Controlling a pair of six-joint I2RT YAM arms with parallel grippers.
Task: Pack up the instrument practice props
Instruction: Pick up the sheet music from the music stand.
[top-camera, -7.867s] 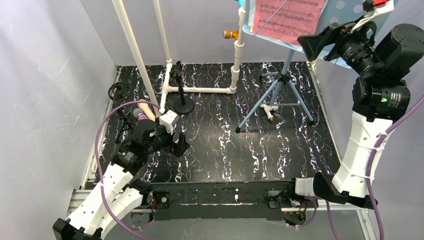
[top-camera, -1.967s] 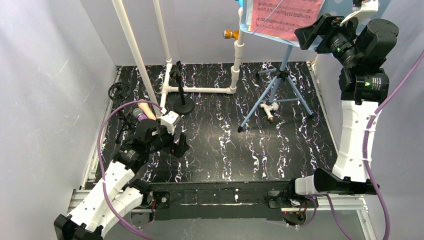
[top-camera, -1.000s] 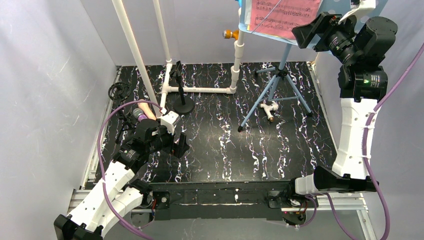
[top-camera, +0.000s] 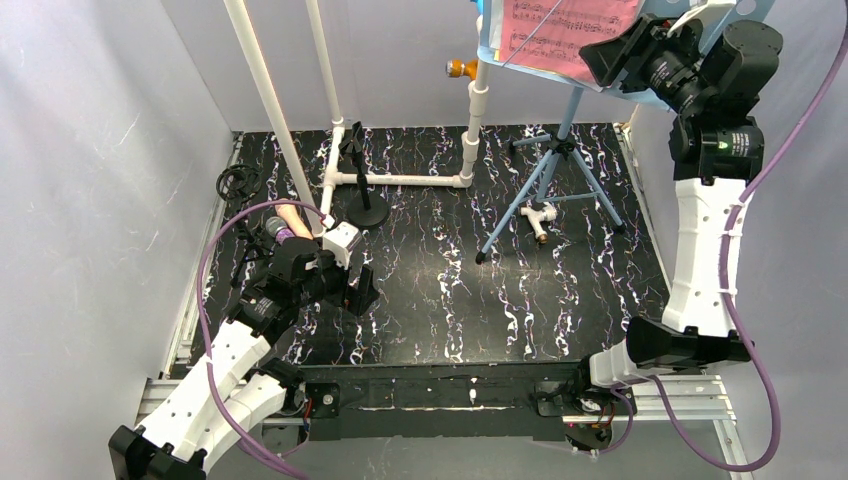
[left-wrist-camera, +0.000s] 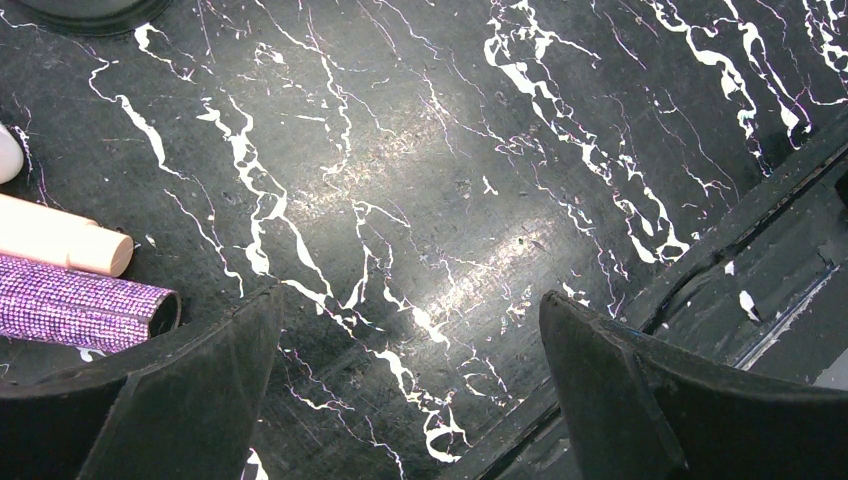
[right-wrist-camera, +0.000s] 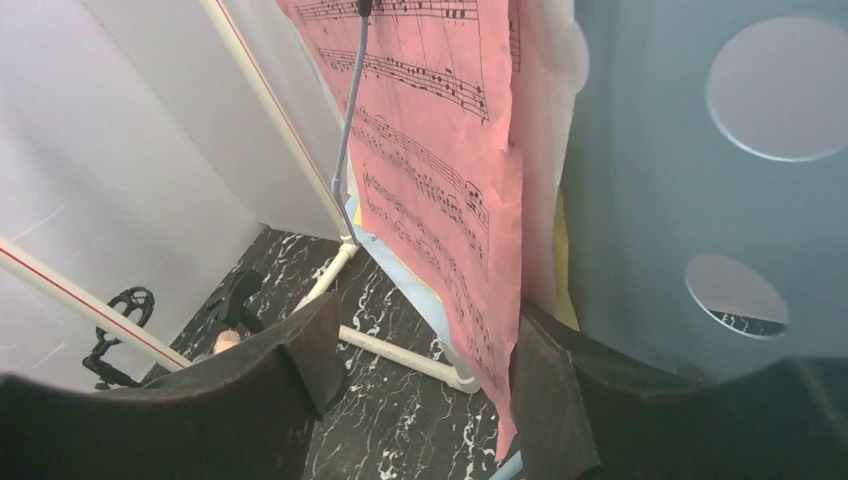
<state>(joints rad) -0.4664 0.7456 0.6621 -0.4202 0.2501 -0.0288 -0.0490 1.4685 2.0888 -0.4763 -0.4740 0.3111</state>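
Observation:
A pink sheet-music page (top-camera: 570, 35) rests on the light-blue perforated music rack (right-wrist-camera: 680, 180), which stands on a blue tripod (top-camera: 555, 185). My right gripper (top-camera: 612, 55) is raised at the page's right edge. In the right wrist view the pink page (right-wrist-camera: 440, 170) hangs between the parted fingers of the right gripper (right-wrist-camera: 425, 370), close to the right finger (right-wrist-camera: 545, 400), with a paler page behind it. My left gripper (top-camera: 358, 290) hovers open and empty over the table. The glittery purple microphone (left-wrist-camera: 80, 315) and the pink microphone (left-wrist-camera: 60, 240) lie to its left.
A white pipe frame (top-camera: 400, 180) stands at the back, and a round-base mic mount (top-camera: 365, 195) is beside it. A black tripod mount (top-camera: 240, 180) lies at the far left. White walls close in the black marbled table (top-camera: 560, 300).
My right gripper has shifted left along the rack onto the pink page's edge, and its jaws have narrowed. The left arm has not moved.

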